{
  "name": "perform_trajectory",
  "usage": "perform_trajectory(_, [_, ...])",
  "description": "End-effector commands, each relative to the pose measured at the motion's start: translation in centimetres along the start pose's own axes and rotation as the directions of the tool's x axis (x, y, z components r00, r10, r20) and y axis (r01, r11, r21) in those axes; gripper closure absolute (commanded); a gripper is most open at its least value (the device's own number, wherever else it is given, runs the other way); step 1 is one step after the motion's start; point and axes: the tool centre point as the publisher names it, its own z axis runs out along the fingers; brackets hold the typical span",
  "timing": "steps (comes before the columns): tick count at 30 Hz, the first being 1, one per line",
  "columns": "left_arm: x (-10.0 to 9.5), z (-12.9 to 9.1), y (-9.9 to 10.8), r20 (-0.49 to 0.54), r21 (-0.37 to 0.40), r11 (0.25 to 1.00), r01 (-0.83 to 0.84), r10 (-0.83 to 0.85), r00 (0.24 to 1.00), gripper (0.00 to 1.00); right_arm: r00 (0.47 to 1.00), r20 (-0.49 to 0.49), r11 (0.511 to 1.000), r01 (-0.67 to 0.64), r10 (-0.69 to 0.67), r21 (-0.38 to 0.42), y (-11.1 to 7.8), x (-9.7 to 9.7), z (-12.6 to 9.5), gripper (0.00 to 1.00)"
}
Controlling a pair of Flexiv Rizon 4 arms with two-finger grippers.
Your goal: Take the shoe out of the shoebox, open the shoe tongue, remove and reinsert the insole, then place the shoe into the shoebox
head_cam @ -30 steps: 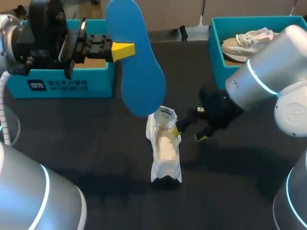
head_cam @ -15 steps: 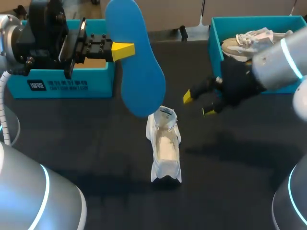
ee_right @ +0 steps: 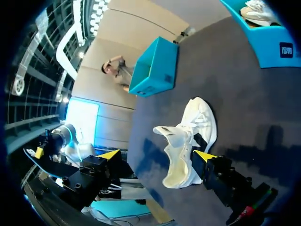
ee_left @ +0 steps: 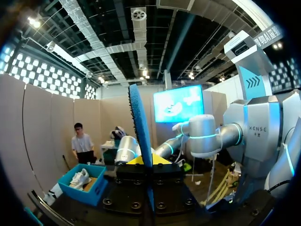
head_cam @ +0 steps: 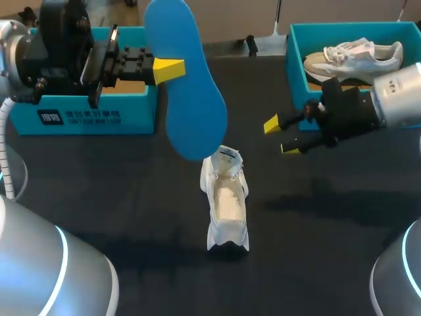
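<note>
A white shoe stands on the dark table with its tongue pulled up and its opening bare. My left gripper, raised in front of the left teal shoebox, is shut on a blue insole that hangs over the shoe's back end. In the left wrist view the insole shows edge-on between the yellow tips of that gripper. My right gripper hovers open and holds nothing, to the right of the shoe and apart from it. In the right wrist view the shoe lies ahead of the spread gripper.
A second teal shoebox at the back right holds another pale shoe, just behind my right arm. In the right wrist view the left shoebox stands beyond the white shoe. Bare dark table lies in front of the shoe.
My right gripper has drawn away from the shoe's side, rightward and back toward the right shoebox, staying open. The left arm, the insole and the shoe have not moved.
</note>
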Motion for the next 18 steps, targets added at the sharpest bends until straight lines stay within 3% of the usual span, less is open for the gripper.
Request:
perform_trajectory(1, [-1.5,-0.1,0.3,0.021,-0.005,0.984,-0.180,0.180,0.983,1.00,0.999,-0.049,1.000,0.003,-0.004,-0.005,1.0,0.7,-0.4,0.00])
perform_trajectory(5, [-3.2,-0.6,0.3,0.040,-0.022,0.924,-0.381,0.382,0.923,1.00,0.995,-0.095,1.000,0.015,-0.015,0.000,1.9,2.2,-1.3,0.00])
perform_trajectory(9, [-4.6,-1.2,0.1,0.020,0.037,0.848,-0.528,0.528,0.849,1.00,0.992,-0.126,1.000,0.016,-0.014,0.014,2.5,3.6,-2.0,0.00])
perform_trajectory(11, [-4.7,-1.4,0.2,-0.001,0.045,0.760,-0.649,0.649,0.760,1.00,0.991,-0.133,1.000,0.010,-0.007,0.019,2.6,4.1,-2.2,0.00])
perform_trajectory(12, [-4.5,-1.8,0.5,-0.044,0.103,0.709,-0.697,0.704,0.709,1.00,0.987,-0.159,1.000,-0.004,0.008,0.028,2.8,4.5,-2.3,0.00])
perform_trajectory(14, [-4.5,-1.8,0.5,-0.044,0.103,0.709,-0.697,0.704,0.709,1.00,0.981,-0.191,0.997,-0.028,0.041,0.069,2.9,5.0,-2.4,0.00])
perform_trajectory(18, [-4.5,-1.8,0.5,-0.044,0.103,0.709,-0.697,0.704,0.709,1.00,0.981,-0.191,0.997,-0.028,0.041,0.069,2.9,5.0,-2.4,0.00])
